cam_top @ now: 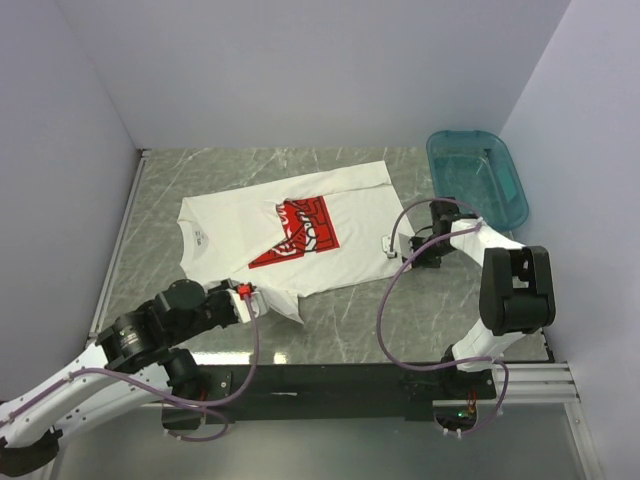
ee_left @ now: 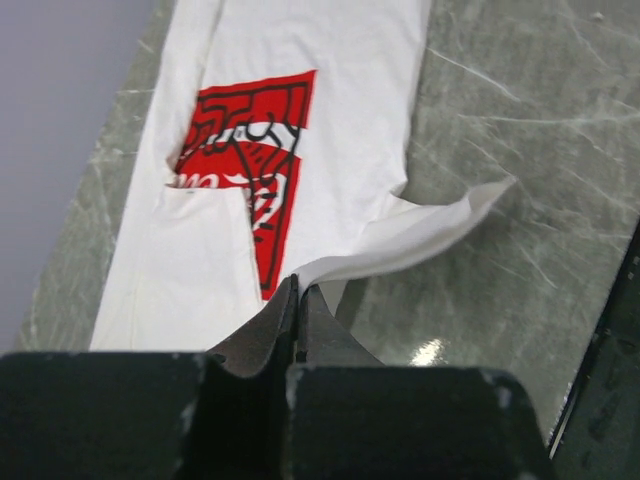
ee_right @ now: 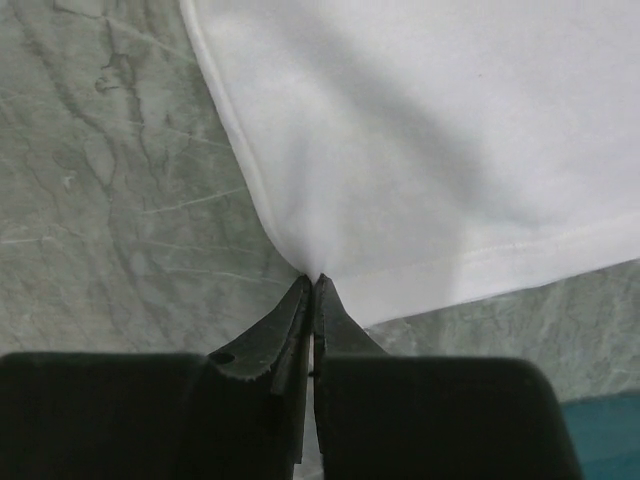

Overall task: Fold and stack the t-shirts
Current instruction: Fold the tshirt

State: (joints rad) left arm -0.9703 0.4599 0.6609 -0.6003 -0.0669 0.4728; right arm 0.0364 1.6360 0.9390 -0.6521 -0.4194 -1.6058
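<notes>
One white t-shirt [cam_top: 340,205] with a red square print [cam_top: 300,232] lies spread on the grey marbled table, one flap folded over part of the print. My left gripper [cam_top: 250,297] is at the shirt's near left corner. In the left wrist view it [ee_left: 298,285] is shut on a lifted white edge of the t-shirt [ee_left: 330,120]. My right gripper [cam_top: 392,245] is at the shirt's right edge. Seen from the right wrist, it [ee_right: 314,282] is shut on a hemmed corner of the t-shirt [ee_right: 430,130], and the cloth bunches into the jaws.
A teal plastic basin [cam_top: 477,175] stands at the back right corner, close behind the right arm; a bit of the basin [ee_right: 605,435] shows in the right wrist view. Walls close in the table on the left, back and right. A black rail [cam_top: 330,380] runs along the near edge.
</notes>
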